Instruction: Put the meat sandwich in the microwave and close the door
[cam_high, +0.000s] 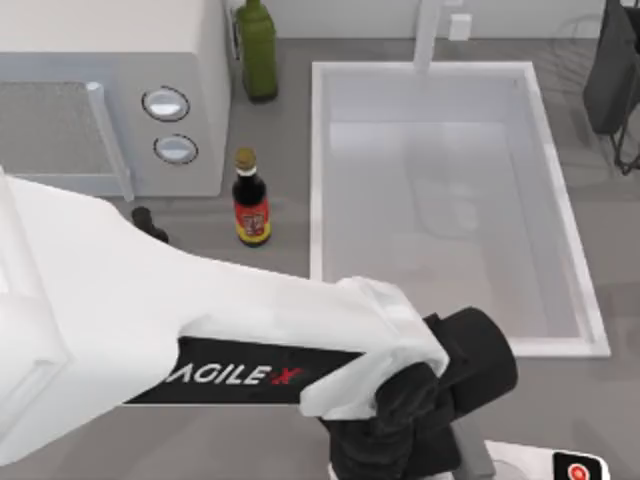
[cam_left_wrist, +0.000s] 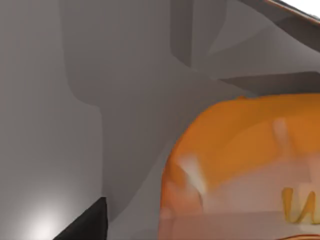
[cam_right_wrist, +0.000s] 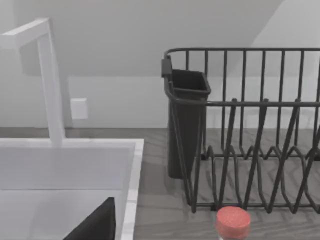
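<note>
With the left gripper (cam_high: 400, 440) low at the table's near edge, close over the meat sandwich (cam_left_wrist: 240, 170), finger state impossible to tell, apparently reaching to grasp; next: secure it, then carry toward the microwave (cam_high: 110, 95), door (cam_high: 60, 135) seemingly shut.

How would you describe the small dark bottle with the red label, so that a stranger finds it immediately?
Start from the microwave at the top view's left. The sauce bottle stands between it and the sink. It is short and dark with a red label, while the green bottle behind is taller.
</note>
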